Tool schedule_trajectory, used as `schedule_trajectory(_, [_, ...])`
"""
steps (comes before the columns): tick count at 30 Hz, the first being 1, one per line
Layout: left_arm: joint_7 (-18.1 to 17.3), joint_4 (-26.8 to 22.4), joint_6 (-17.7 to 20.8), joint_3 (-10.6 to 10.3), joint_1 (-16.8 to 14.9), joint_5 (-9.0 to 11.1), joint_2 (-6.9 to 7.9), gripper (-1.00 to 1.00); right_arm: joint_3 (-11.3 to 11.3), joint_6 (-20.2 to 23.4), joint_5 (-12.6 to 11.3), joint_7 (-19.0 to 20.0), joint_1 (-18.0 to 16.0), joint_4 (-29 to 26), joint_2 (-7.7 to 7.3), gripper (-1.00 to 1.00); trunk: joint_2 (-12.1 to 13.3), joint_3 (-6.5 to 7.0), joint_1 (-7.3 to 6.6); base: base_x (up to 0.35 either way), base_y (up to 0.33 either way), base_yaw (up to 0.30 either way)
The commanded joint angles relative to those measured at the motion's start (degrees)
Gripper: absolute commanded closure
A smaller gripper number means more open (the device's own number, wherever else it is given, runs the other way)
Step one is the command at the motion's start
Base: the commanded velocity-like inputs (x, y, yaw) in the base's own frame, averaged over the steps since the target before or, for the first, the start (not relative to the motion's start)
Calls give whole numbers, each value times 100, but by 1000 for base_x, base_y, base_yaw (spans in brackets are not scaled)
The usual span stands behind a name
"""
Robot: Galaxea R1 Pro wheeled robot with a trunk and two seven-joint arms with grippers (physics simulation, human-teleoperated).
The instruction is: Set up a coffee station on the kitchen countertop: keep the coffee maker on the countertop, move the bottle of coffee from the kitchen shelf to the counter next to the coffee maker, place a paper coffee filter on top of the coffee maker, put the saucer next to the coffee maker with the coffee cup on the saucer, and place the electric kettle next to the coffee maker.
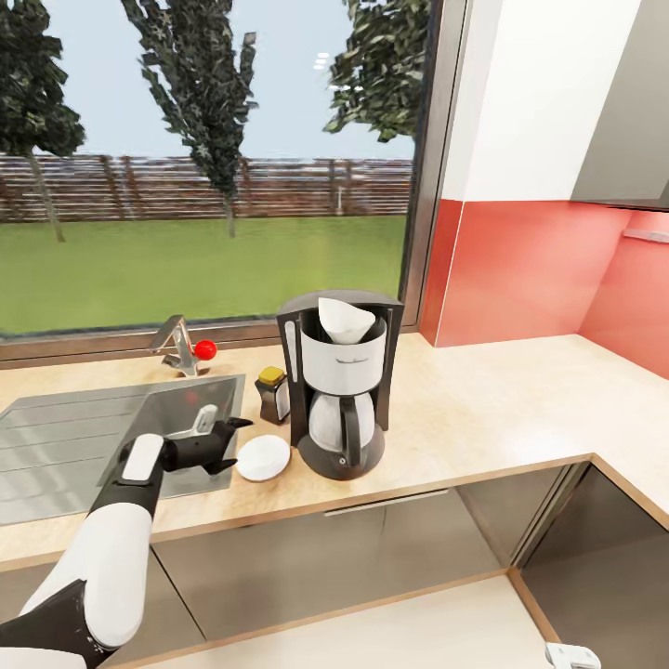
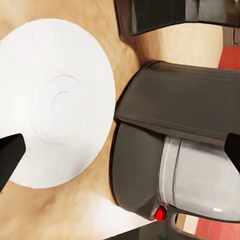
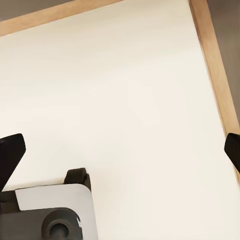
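The saucer is seen lying flat on the table, just beside the coffee maker on its sink side and close to the front edge. The left gripper is held level at the saucer's rim, on the side away from the coffee maker, with its fingers spread; nothing is pinched between them. In the left wrist view the saucer lies directly ahead along the fingers, with the coffee maker's base and glass carafe beyond it, so any push along that axis would be judged to drive the saucer toward the machine. A paper coffee filter is already seated in the top of the coffee maker, and a small bottle of coffee with a yellow lid stands just behind the saucer, beside the machine.

The left arm is clearly the nearer one. The right gripper is pointed down at pale floor, its two fingertips wide apart at the frame edges, with part of the robot's base below.

Whether the left fingertips touch the saucer's rim cannot be told. No cup stands on the saucer, so that step is judged not yet done. The sink lies beyond the left arm.
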Motion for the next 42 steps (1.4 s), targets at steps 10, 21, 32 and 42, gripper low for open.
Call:
schedule_trajectory(10, [46,-21,46,27,-7,82,10,-100,46,3,-60,22,-5,0,0,-100,-13,-13,4,-9,0,0])
schedule_trajectory(21, [46,-22,46,19,-7,95,5,-100,47,2,-67,22,-5,-5,-4,-100,-13,-13,4,-291,0,0])
schedule_trajectory(32, [30,-16,46,16,-7,204,-10,-100,46,2,-69,15,-5,-9,-9,-100,-13,-13,4,-334,0,51])
schedule_trajectory(42, [-13,-13,74,-11,11,713,-14,-100,46,-3,-76,13,-5,-9,-9,-100,-13,-13,4,-331,0,265])
